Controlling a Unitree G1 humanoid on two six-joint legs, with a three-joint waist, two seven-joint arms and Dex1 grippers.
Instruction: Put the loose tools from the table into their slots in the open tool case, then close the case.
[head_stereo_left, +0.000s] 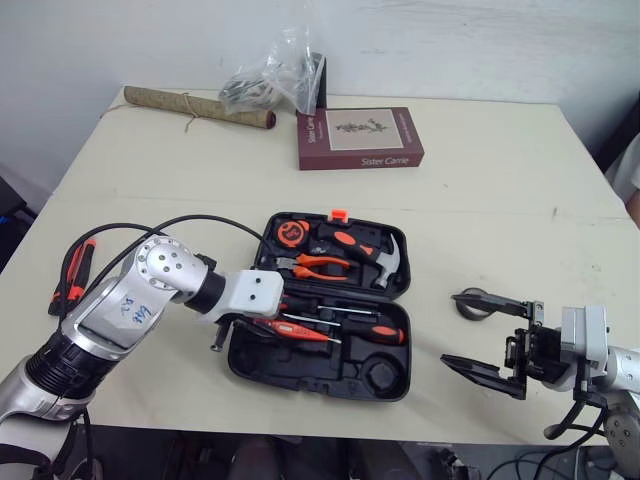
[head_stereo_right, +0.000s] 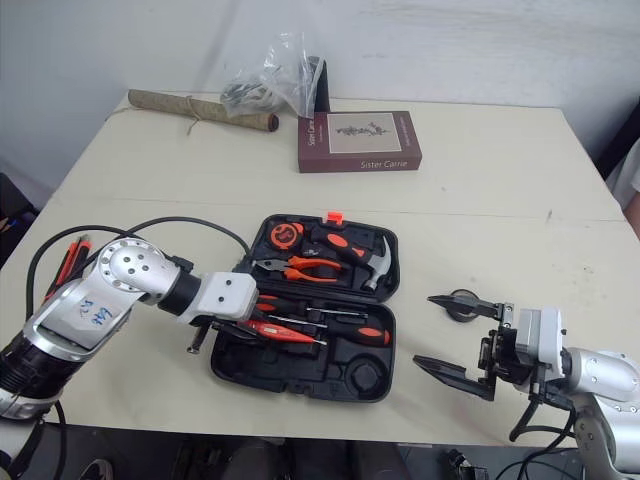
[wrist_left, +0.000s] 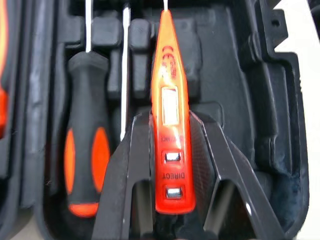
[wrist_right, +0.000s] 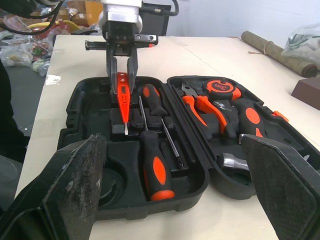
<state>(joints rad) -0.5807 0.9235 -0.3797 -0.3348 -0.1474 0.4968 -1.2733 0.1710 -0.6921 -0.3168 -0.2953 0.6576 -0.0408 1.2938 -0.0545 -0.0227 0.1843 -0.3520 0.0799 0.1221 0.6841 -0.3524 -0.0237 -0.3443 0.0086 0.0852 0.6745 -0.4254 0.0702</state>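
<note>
The black tool case (head_stereo_left: 300, 382) lies open mid-table. Its lid half holds a tape measure (head_stereo_left: 290, 233), pliers (head_stereo_left: 320, 265) and a hammer (head_stereo_left: 378, 256). Screwdrivers (head_stereo_left: 372, 333) lie in the near half. My left gripper (wrist_left: 170, 117) is shut on an orange tester pen (head_stereo_left: 297, 329), held low over the near half beside a black-and-orange screwdriver (wrist_left: 85, 150). The pen's tip points along the slots. My right gripper (head_stereo_left: 488, 338) is open above the table right of the case, with nothing between its fingers. An orange-handled tool (head_stereo_left: 76, 270) lies loose at the table's left edge.
A dark red book (head_stereo_left: 358, 138), a rolled mat (head_stereo_left: 198, 107) and a clear plastic bag (head_stereo_left: 270, 75) sit at the back. A small dark round thing (head_stereo_left: 470, 304) lies under my right gripper's far finger. A black cable (head_stereo_left: 190, 222) loops over my left arm.
</note>
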